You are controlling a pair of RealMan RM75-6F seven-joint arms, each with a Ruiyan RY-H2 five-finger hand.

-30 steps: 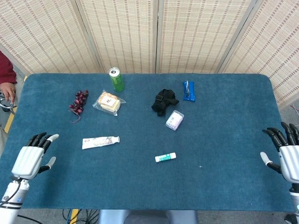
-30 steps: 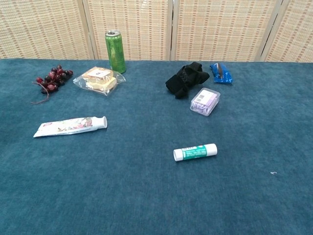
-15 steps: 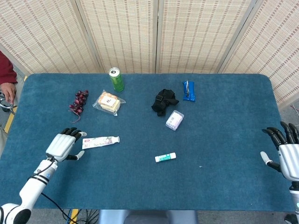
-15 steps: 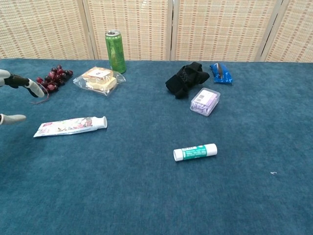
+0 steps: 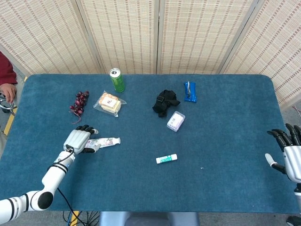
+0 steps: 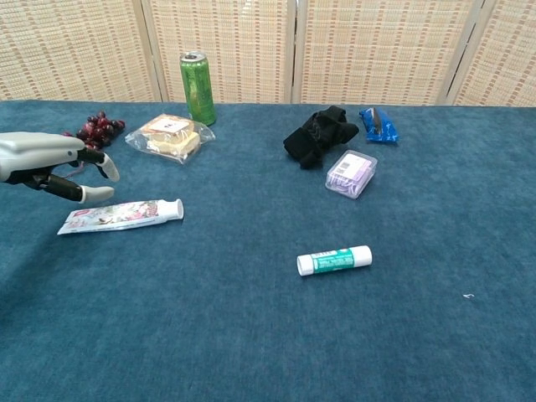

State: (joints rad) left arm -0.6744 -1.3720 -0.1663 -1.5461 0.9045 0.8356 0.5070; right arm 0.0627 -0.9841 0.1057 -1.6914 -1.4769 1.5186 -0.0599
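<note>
My left hand hovers just above the flat end of a white toothpaste tube, fingers apart and holding nothing. In the chest view a gap shows between the fingertips and the tube. My right hand stays at the table's right edge, fingers spread and empty; the chest view does not show it. A small white and green stick lies mid-table.
At the back lie a bunch of dark grapes, a bagged sandwich, a green can, a black cloth, a blue wrapper and a clear lilac box. A person's arm is at far left.
My left hand has travelled right and forward from the table's left edge to just over the toothpaste tube. The right hand has barely shifted.
</note>
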